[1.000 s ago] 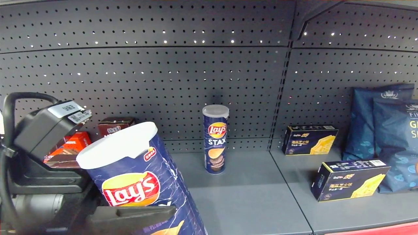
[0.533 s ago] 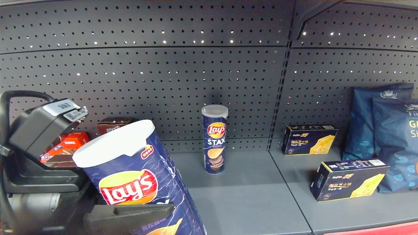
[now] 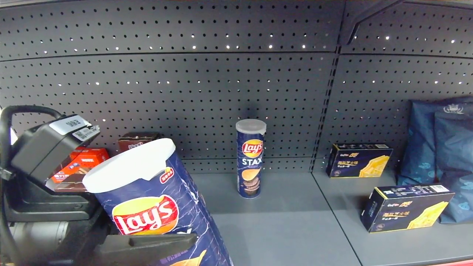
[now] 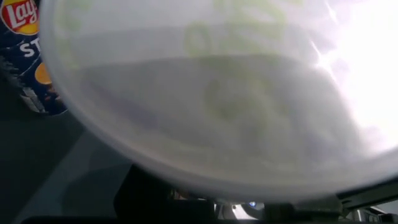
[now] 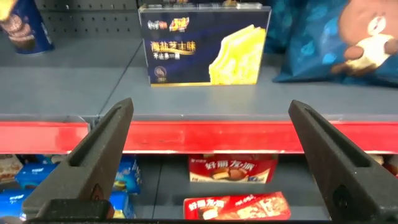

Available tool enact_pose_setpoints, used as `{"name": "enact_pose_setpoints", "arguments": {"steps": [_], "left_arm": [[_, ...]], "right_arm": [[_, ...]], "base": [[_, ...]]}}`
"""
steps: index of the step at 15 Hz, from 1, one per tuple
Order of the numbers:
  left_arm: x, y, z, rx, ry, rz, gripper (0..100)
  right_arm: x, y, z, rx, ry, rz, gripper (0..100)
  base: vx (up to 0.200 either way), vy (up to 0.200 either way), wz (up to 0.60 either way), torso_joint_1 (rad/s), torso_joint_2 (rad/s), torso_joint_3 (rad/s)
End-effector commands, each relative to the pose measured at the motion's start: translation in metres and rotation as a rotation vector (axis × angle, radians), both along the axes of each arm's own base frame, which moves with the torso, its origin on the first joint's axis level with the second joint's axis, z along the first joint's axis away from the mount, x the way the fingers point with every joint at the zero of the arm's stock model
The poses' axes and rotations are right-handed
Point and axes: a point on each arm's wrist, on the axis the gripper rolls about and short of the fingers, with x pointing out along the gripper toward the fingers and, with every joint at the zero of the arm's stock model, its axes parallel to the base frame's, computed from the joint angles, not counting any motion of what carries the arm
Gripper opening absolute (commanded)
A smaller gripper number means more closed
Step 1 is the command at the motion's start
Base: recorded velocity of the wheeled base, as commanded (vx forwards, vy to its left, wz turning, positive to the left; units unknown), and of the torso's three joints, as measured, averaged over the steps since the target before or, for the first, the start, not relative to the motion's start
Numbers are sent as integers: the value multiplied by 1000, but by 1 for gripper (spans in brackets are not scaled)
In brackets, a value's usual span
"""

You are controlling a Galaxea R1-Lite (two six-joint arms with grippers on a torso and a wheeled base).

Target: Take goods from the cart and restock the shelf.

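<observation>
From where I stand, the left pincer [image 3: 122, 221] is clenched around a tall chip can [image 3: 147, 199] in the lower left of the head frame. One black finger lies across the front of the can's body. The can is a dark blue cardboard tube with a glossy printed wrap and a pale plastic lid [image 4: 217, 93]. Its long axis leans, with the lid tipped toward the upper left and the base running out at the bottom edge.

The bare grey shelf [image 3: 288, 229] lies to the right of the can and farther in. A matching can [image 3: 251, 159] stands upright at mid-frame, close to the perforated back panel [image 3: 184, 92]. I'd say the can has to be carried right and inward, and brought upright, to stand beside its twin. The left arm is the one placed to do that.

The right pincer [image 5: 217, 162] is released, its fingers spread wide with nothing between them. It sits low in front of the shelf's red front lip [image 5: 205, 137]. Two flat-sided navy cartons [image 3: 360, 160] [image 3: 406, 207] lie at the right, with soft crinkled blue bags [image 3: 439, 147] beyond them. Small red and brown boxes [image 3: 85, 162] sit at the far left.
</observation>
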Motion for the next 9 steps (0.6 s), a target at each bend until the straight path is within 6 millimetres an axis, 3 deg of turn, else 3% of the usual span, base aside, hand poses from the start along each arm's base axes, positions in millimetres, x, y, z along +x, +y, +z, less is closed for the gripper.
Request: {"name": "enact_pose_setpoints", "arguments": {"steps": [1,4,5,7,9], "left_arm": [[0,0,0,0,2,2,0],[0,0,-1,2,5,5,0],[2,2,1,-2,-3,14,0],[6,1,-1,4,5,19,0],[6,1,-1,6,7,25,0]], "right_arm": [[0,0,0,0,0,0,100],[-2,-2,7,13,-24,-78,100],[1,-2,102,154,-71,-24,100],[11,1,152,106,-24,230,100],[40,9,195,50,-10,434,100]], "base": [[0,0,0,0,0,0],[0,0,0,0,0,0],[0,0,0,0,0,0],[0,0,0,0,0,0],[0,0,0,0,0,0]]}}
